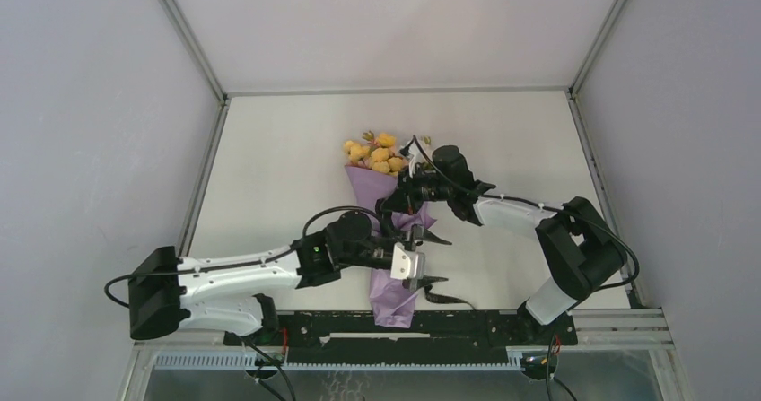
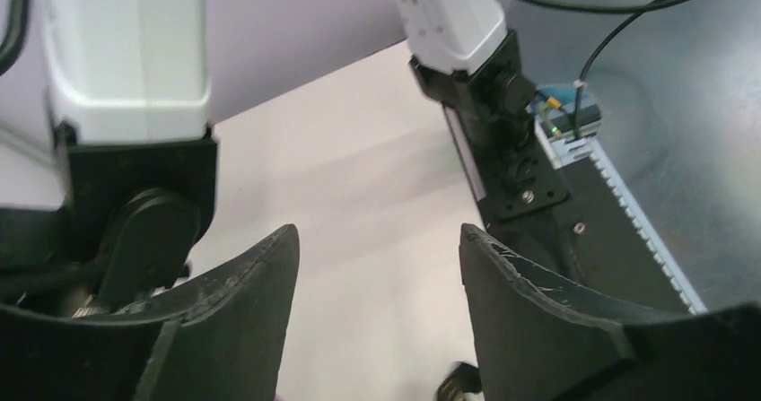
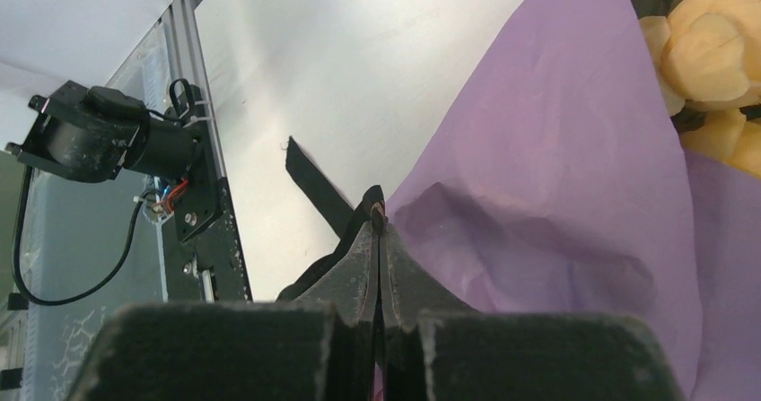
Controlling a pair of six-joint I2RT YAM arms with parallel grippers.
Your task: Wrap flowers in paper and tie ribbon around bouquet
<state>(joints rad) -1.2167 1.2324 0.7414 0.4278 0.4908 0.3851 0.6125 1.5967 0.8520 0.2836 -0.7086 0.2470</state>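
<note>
- One bouquet (image 1: 371, 184) lies in the middle of the bench (image 1: 287, 150). Its yellow blooms (image 1: 381, 154) point to the far side and its narrow lilac end is close to the near edge.
- Right end effector (image 1: 395, 205) is over the middle of the bouquet, and its fingers (image 3: 359, 266) are clenched together with no gap. In the right wrist view the black ribbon (image 3: 316, 188) runs up to the tips beside the purple paper (image 3: 538, 177). I cannot tell whether the ribbon is nipped between them or only touches them.
- Left end effector (image 1: 440, 259) is released and its jaws stand well apart. It is just to the right of the lower part of the bouquet. In the left wrist view the pale bench (image 2: 377, 195) and a bit of the black ribbon show between the fingers (image 2: 260, 284), and they grasp nothing.
- A black strip, probably the ribbon, lies on the bench near the narrow end.
- Wide bench surface is free on the left and right of the bouquet, up to the frame rails (image 1: 205, 177) at the sides and the black mounting rail (image 1: 467, 322) in front.
</note>
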